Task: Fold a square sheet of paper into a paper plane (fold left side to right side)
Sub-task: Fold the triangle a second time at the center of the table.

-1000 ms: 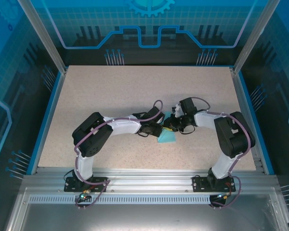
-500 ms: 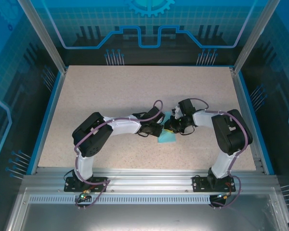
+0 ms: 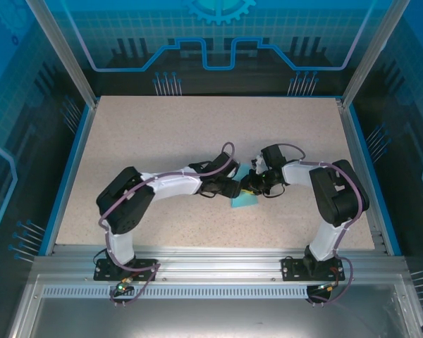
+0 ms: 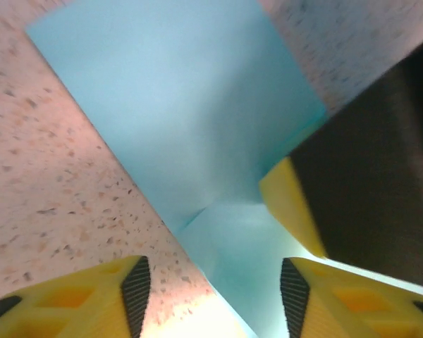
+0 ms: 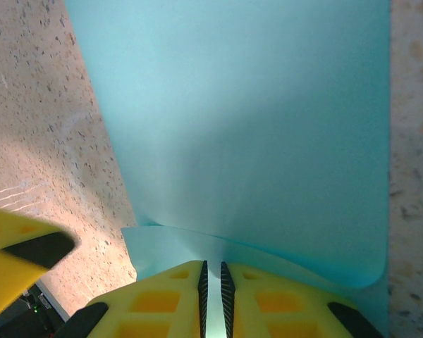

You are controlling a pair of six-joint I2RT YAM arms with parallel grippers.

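Over the middle of the table [image 3: 162, 134], the two arms met at the square sheet of paper [image 3: 245, 201], which lay flat on the speckled surface just ahead of both wrists. The right gripper [image 5: 211, 276] was pinched nearly closed on a raised, curling edge of the sheet. The left gripper [image 4: 210, 296] stood with its jaws apart astride a corner of the paper, holding nothing. The sheet showed a crease and an overlapping layer, so some folding appeared done. It had no slim pointed shape yet, and most of the folding seemingly remained. Compared with a second before, the left gripper had let go and opened, and the left arm [image 3: 169, 184] had risen a little. The right arm [image 3: 335, 190] and the paper had barely shifted.
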